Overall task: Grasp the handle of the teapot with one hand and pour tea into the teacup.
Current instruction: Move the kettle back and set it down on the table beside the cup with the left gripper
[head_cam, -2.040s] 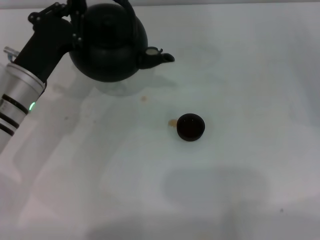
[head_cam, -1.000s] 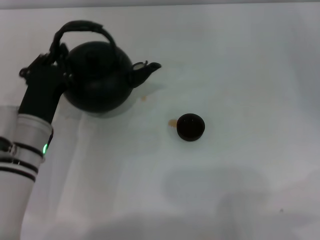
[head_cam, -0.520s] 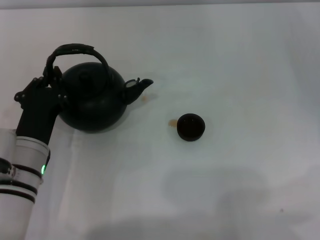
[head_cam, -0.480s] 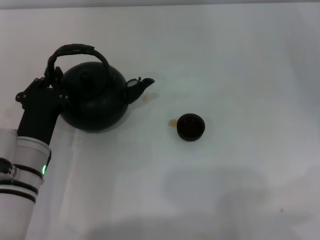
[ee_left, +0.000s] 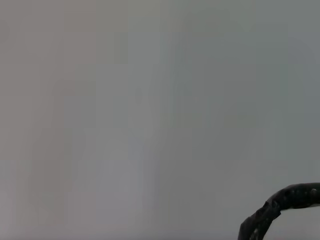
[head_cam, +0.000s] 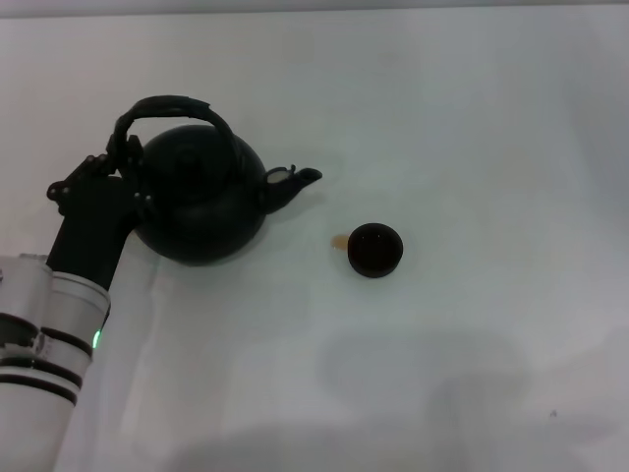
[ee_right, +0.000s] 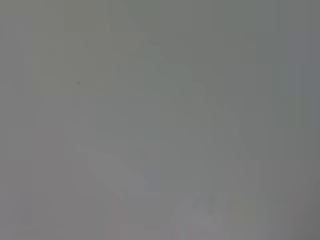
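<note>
The black teapot (head_cam: 201,206) is at the left of the head view, upright, with its spout (head_cam: 298,180) pointing right toward the teacup. Its arched handle (head_cam: 173,104) rises over the lid; a piece of the handle also shows in the left wrist view (ee_left: 282,200). My left gripper (head_cam: 122,153) is shut on the handle's left side, and the white arm runs down to the lower left. The small dark teacup (head_cam: 374,250) stands apart on the white table, to the right of the spout. My right gripper is out of view.
A small brown stain (head_cam: 339,241) lies on the white table (head_cam: 472,147) just left of the cup. The right wrist view shows only a plain grey surface.
The teapot came down from the far left corner. In the last half second the left arm shifted it a little right, so the spout is closer to the cup.
</note>
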### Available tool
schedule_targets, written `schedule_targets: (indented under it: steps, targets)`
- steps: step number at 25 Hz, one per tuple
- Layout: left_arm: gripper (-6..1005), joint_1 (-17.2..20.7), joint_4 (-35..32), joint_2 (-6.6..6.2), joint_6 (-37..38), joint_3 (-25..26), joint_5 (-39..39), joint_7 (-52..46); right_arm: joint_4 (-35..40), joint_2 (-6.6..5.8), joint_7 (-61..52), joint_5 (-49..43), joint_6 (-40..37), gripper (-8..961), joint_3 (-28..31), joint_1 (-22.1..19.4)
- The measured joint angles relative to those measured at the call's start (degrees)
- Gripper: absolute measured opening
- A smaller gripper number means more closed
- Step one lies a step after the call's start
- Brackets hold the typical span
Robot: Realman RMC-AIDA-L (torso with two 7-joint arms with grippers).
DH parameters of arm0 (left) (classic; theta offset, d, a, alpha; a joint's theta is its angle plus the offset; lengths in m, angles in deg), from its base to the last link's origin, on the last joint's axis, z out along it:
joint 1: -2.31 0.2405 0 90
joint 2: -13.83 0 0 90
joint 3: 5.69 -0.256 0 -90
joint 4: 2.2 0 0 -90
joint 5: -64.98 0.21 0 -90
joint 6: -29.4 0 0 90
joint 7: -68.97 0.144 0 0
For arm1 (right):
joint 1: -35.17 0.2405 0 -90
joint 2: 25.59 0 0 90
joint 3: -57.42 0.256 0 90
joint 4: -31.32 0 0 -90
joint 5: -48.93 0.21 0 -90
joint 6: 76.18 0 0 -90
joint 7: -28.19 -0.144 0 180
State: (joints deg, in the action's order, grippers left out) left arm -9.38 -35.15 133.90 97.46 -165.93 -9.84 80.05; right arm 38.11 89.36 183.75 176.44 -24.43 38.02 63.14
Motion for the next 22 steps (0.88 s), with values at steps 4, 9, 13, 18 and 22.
schedule_targets:
  steps: [4, 9, 13, 18, 22]
  targets:
    - [126, -0.10, 0.25, -0.09, 0.15, -0.17, 0.03, -0.43, 0.00, 0.00, 0.00, 0.01, 0.02, 839, 0.07, -0.01]
    - [206, 0.14, 0.39, -0.10, 0.60, -0.15, -0.14, -0.46, -0.02, 0.00, 0.00, 0.02, 0.11, 839, 0.06, 0.14]
    - [346, 0.31, 0.43, -0.14, 1.79, -0.11, -0.30, -0.66, -0.02, 0.00, 0.00, 0.02, 0.23, 839, 0.06, 0.16]
    - [466, 0.09, 2.60, -0.29, 3.36, -0.54, 0.07, -6.12, -0.03, 0.00, 0.00, 0.15, 0.38, 839, 0.06, 0.18]
    - [634, -0.17, 4.96, -0.44, 4.26, -1.52, 0.58, -10.77, -0.03, 0.00, 0.00, 0.20, 0.45, 839, 0.08, 0.24]
